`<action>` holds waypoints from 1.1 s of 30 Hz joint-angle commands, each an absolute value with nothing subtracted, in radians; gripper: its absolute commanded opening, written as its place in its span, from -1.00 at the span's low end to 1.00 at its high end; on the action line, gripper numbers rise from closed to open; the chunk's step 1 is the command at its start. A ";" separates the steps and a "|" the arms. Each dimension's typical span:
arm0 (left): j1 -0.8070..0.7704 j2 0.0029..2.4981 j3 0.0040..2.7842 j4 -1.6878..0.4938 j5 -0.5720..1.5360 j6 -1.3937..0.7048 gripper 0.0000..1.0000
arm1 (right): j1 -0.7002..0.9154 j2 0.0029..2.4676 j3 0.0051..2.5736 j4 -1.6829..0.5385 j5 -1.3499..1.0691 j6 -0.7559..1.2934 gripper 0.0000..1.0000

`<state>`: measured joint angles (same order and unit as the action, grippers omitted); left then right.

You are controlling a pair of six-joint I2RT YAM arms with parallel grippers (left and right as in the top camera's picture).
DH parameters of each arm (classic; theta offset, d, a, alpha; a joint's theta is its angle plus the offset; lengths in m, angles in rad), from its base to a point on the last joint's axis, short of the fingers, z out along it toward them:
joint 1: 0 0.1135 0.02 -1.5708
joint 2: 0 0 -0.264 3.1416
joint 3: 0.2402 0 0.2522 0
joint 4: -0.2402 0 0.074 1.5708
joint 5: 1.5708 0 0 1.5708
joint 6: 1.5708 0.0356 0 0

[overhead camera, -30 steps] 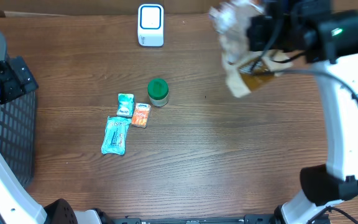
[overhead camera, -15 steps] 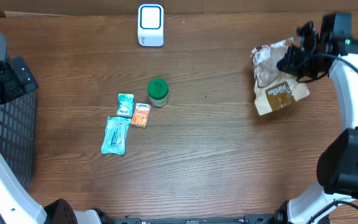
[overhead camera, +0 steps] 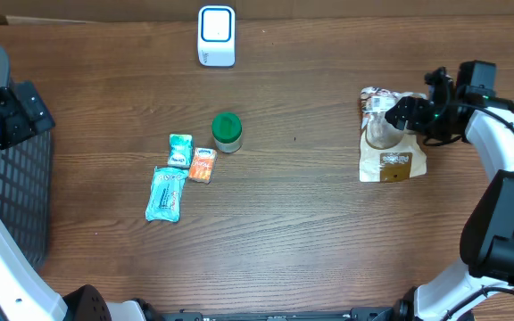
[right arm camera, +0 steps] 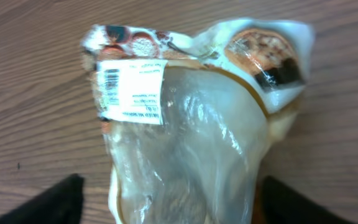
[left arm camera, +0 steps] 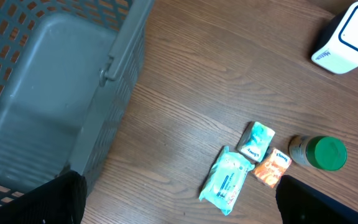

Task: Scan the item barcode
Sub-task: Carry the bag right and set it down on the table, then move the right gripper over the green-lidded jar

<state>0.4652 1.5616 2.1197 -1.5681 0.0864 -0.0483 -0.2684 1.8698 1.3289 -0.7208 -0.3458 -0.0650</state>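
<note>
The right gripper (overhead camera: pixel 407 114) had just released the bag (overhead camera: pixel 391 147). A moment earlier it carried the bag shut between its fingers (right arm camera: pixel 48 202). Now the fingers stood wide apart, holding nothing, and the bag lay on the table (overhead camera: pixel 310 223) just ahead of the fingertips, its barcode label (right arm camera: pixel 131 91) facing up. The scanner (overhead camera: pixel 216 36) was well apart from them. Probably this bag was finished. The left gripper (left arm camera: pixel 179 196) was wide open too, and empty.
</note>
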 commanded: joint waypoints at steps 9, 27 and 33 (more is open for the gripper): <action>0.464 1.565 2.130 -1.567 0.097 -0.033 0.99 | -0.189 1.859 1.817 -1.169 -0.333 -0.026 1.00; 0.464 1.565 2.130 -1.567 0.097 -0.033 0.99 | 0.569 1.876 1.895 -1.003 -0.258 0.034 1.00; 0.464 1.565 2.130 -1.567 0.097 -0.033 0.99 | 0.647 1.909 1.852 -0.883 -0.006 0.370 0.83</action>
